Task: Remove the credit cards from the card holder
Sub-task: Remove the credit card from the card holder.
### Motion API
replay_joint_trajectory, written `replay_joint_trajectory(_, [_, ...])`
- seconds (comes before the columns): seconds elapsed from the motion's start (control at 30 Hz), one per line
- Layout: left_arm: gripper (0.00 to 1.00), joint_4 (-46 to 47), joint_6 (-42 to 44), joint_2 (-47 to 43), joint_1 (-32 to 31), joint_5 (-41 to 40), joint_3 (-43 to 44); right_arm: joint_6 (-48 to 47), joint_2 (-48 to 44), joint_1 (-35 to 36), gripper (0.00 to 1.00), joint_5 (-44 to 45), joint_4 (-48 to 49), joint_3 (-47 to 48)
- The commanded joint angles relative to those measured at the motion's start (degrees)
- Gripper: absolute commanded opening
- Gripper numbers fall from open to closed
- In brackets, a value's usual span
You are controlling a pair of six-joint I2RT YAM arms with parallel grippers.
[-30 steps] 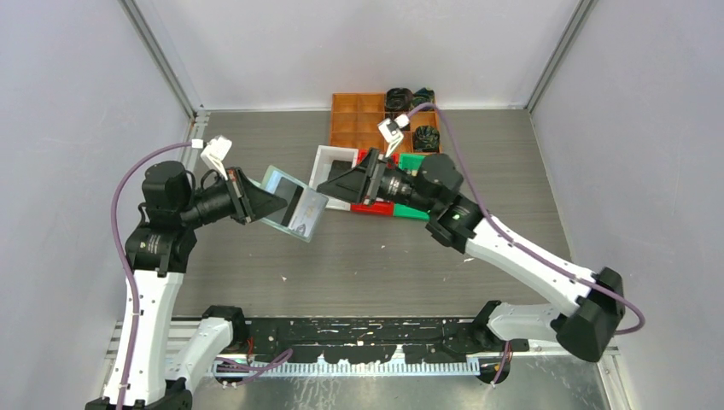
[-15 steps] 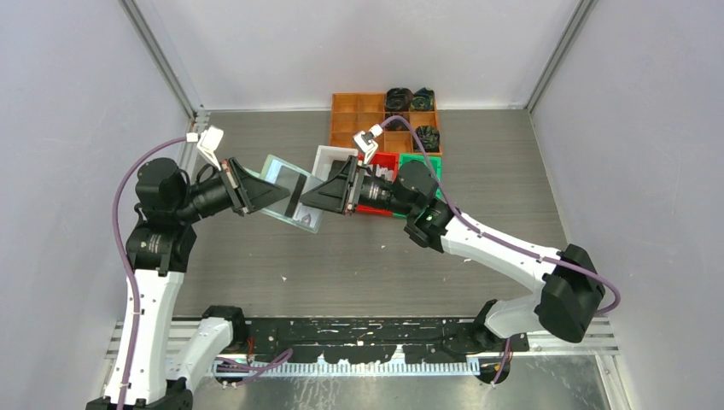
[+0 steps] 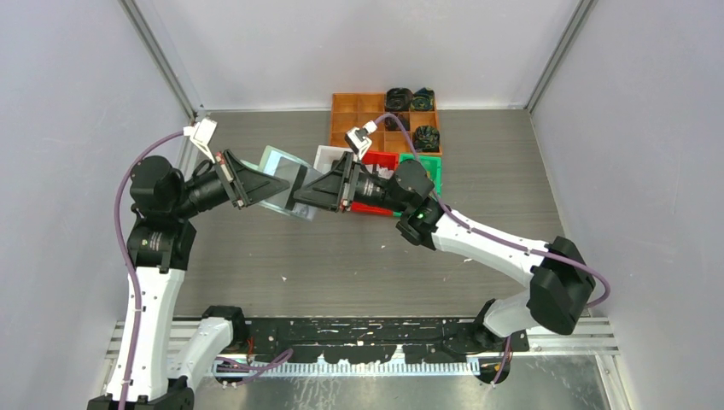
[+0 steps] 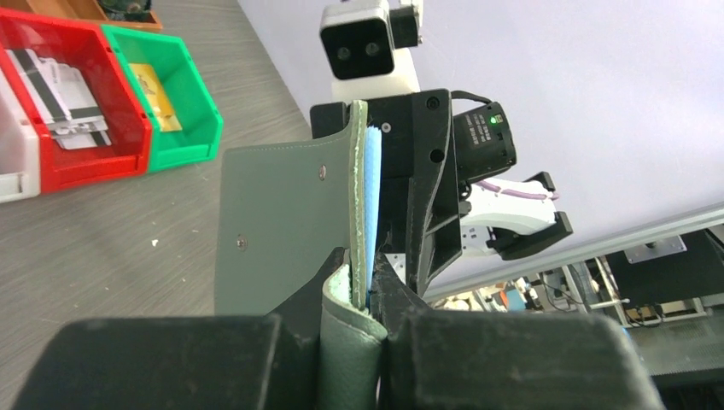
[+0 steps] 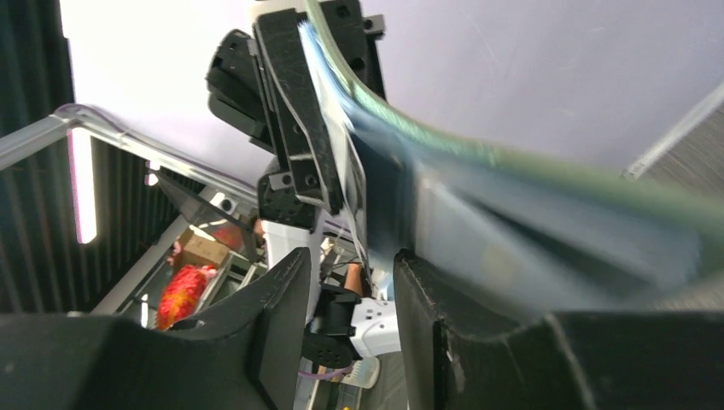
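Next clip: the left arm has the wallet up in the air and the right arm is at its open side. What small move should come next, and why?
Probably ease the right gripper slightly forward into the open side of the card holder, then close on a card. The left gripper is shut on the holder, holding it in the air, and the right jaws stand apart with the holder's edge between them.

The card holder is sage-green, its pockets light blue. Silvery-white cards bear black stripes inside the red bin, beside a green bin. The compartment tray is orange, the table grey wood-grain.
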Motion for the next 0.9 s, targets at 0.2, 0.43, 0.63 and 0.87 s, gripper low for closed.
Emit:
replay_joint_trajectory(0.2, [0.00, 7.0, -4.4, -0.8, -0.2, 6.2, 0.6, 7.8, 4.2, 1.1, 0.37, 1.0, 17.2, 3.6])
replay_joint_trajectory(0.43, [0.03, 7.4, -6.1, -1.0, -0.2, 6.3, 1.3, 6.8, 2.1, 1.1, 0.10, 3.1, 19.1, -0.3])
replay_joint_trajectory(0.63, [0.08, 7.7, -7.4, -1.0, -0.2, 6.8, 1.9, 5.7, 0.4, 1.1, 0.08, 4.0, 20.5, -3.8])
replay_joint_trajectory(0.87, [0.09, 8.0, -8.1, -1.2, -0.2, 6.8, 2.7, 4.3, -1.5, 1.1, 0.03, 4.6, 19.8, -6.4])
